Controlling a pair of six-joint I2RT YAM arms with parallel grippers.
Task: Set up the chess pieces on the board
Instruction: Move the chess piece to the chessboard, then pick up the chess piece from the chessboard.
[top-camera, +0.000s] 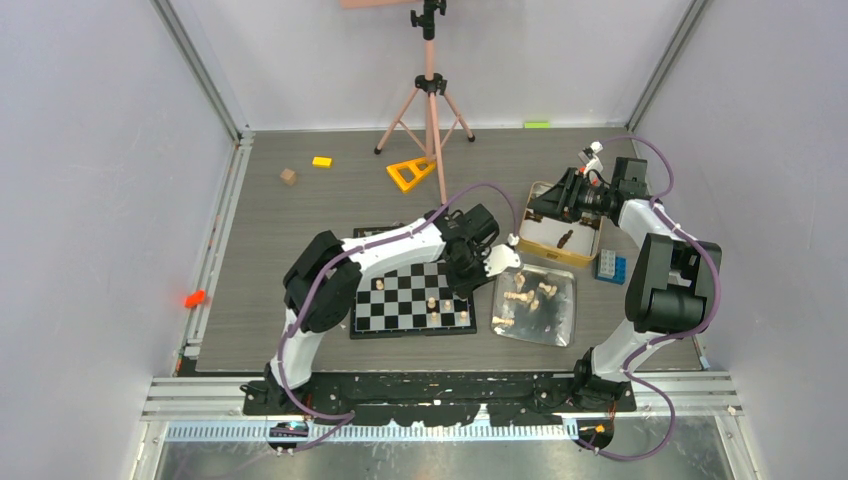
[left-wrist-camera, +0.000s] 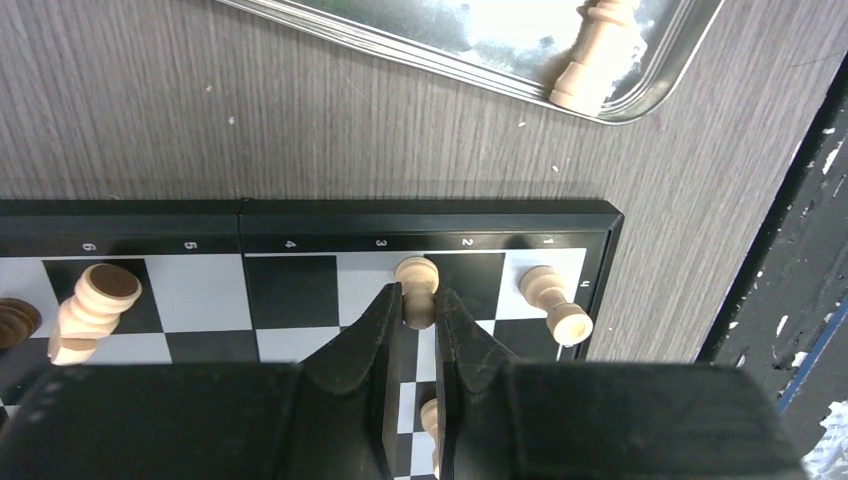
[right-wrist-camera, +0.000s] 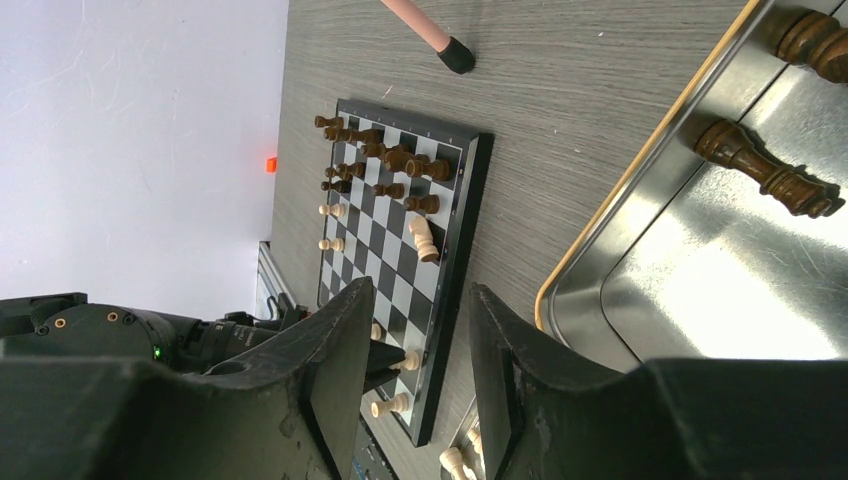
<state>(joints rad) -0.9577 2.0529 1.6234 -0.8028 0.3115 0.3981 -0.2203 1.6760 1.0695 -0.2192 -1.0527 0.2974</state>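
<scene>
The board (top-camera: 412, 300) lies in front of the left arm; dark chess pieces (right-wrist-camera: 385, 160) crowd its far rows and a few light ones stand near. My left gripper (left-wrist-camera: 418, 300) is low over the board's right edge, shut on an upright light pawn (left-wrist-camera: 416, 278). Beside it a light piece (left-wrist-camera: 555, 302) stands on the corner square, and another light piece (left-wrist-camera: 90, 305) lies tipped over to the left. My right gripper (right-wrist-camera: 420, 350) hangs open and empty over the gold-rimmed tin (right-wrist-camera: 640, 170), which holds dark pieces (right-wrist-camera: 765, 175).
A silver tray (top-camera: 560, 318) with several light pieces sits right of the board, the gold-rimmed tin (top-camera: 545, 232) behind it. A blue block (top-camera: 609, 266) lies by the right arm. A tripod (top-camera: 430, 100), yellow blocks (top-camera: 410, 172) and a wooden cube (top-camera: 288, 177) stand farther back.
</scene>
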